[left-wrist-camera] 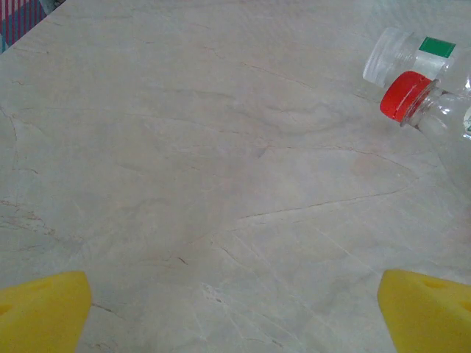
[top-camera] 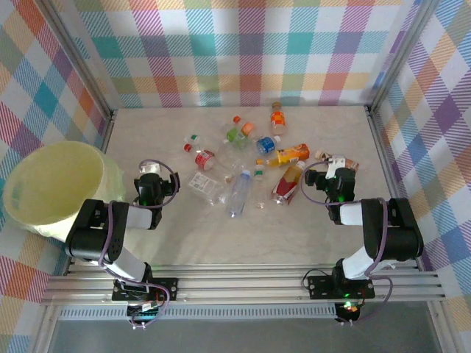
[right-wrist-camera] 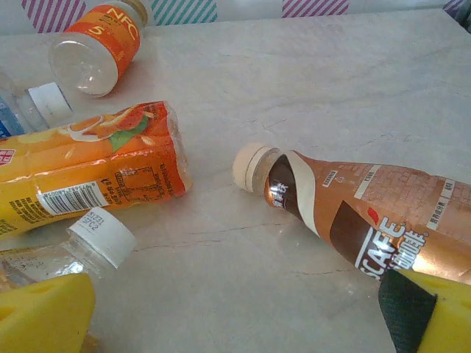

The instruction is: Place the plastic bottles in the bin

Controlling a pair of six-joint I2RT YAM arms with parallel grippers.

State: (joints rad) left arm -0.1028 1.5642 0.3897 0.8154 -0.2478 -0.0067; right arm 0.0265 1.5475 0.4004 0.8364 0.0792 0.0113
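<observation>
Top external view shows a pale, marble-patterned table [top-camera: 184,235], closed in by checked walls [top-camera: 243,44] on its left, far and right sides. The bin [top-camera: 55,187] stands at the left edge of the surface, toward the near-left corner, with its mouth up. The left arm [top-camera: 96,228] is just beside it. The plastic bottles [top-camera: 243,158] lie scattered on their sides from the middle of the surface toward the far edge, well apart from the bin.

The left gripper [top-camera: 150,173] is over the surface to the left of the bottles. In the left wrist view its yellow fingertips [left-wrist-camera: 44,309] sit at the two bottom corners, spread wide, with bare surface between them, and they grasp nothing. A red-capped bottle [left-wrist-camera: 403,95] and a clear bottle with a green label [left-wrist-camera: 412,55] lie ahead to the right, apart from the fingers.

The right gripper [top-camera: 337,168] is near the right edge, its jaws also fully spread and holding nothing. In the right wrist view a brown coffee bottle [right-wrist-camera: 353,206] lies ahead on the right and an orange bottle [right-wrist-camera: 88,169] on the left. A white-capped bottle [right-wrist-camera: 103,237] lies just beside the left fingertip. The right fingertip overlaps the coffee bottle, but whether they touch cannot be told.
</observation>
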